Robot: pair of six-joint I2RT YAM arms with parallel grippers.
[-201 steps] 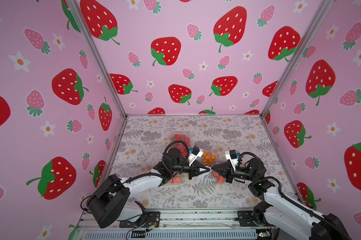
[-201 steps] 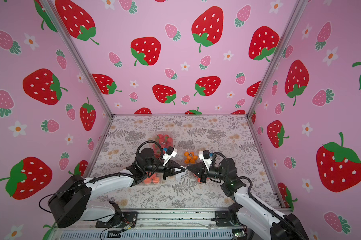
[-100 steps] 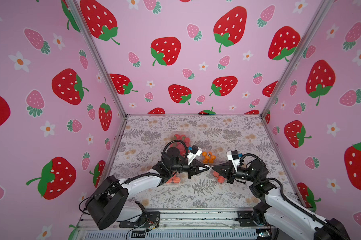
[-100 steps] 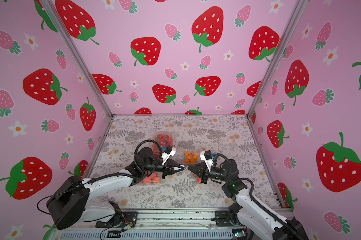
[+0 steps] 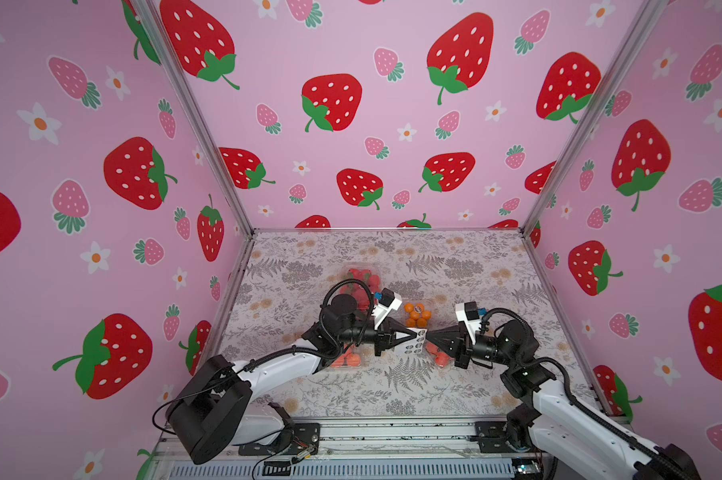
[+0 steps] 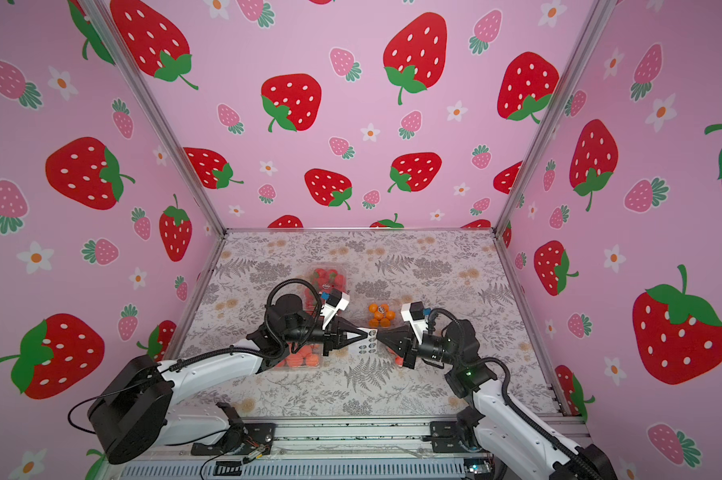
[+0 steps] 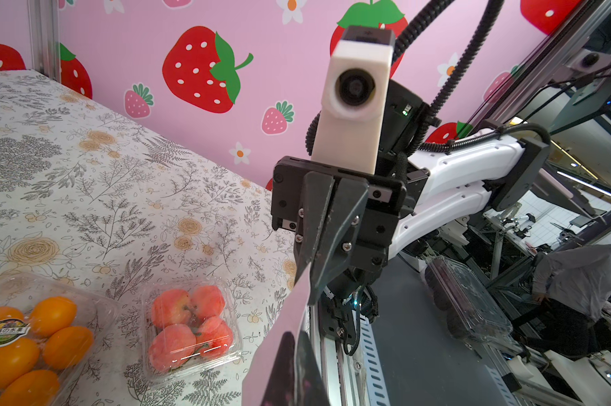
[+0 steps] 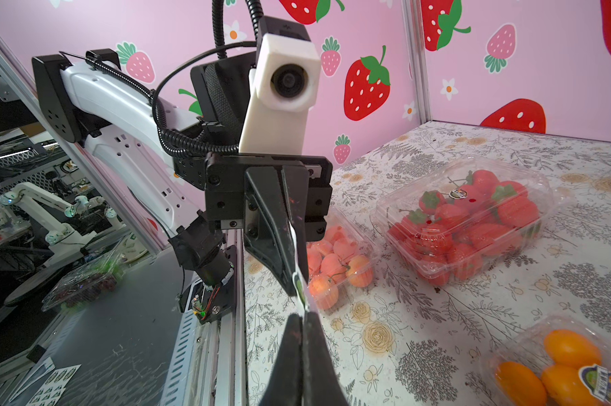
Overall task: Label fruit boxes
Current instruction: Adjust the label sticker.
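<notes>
Left side: the large peach punnet (image 5: pixel 345 359) sits on the worktop (image 5: pixel 392 395), partly under the left arm. The strawberry punnet (image 5: pixel 361 277) is behind it, toward the back wall.

Centre: the left claw (image 5: pixel 412 333) is clamped on one end of the sticker sheet (image 5: pixel 419 340), which is held in the air. The right claw (image 5: pixel 430 336) meets it nearly tip to tip and is closed on the opposite edge. Cannot tell whether it pinches a sticker alone or the backing too. The orange punnet (image 5: pixel 417 316) is just behind the claws.

Right side: the small peach punnet (image 5: pixel 440 358) is below the right claw.

Risks:
- If the right claw has the backing as well, pulling apart likely tears or creases the sheet rather than peeling.
- The grip is only on the sheet's edge, so a sharp tug could slip it out of either claw.
- A freed sticker may fold onto itself or stick to the claw pad.
- The sheet is thin and floppy, and could droop onto a lid and tack in the wrong place.

Around:
- The strawberry and orange lids each show a round label. Neither peach lid shows one, so these two are probably left to do.
- The left arm overhangs the large peach punnet and must clear it before labelling.
- Both arms crowd the middle, leaving little room to swing.
- Outside the cell, on the near side, there is another clamshell (image 8: pixel 82 284) and a spare sheet (image 8: pixel 51 386).
</notes>
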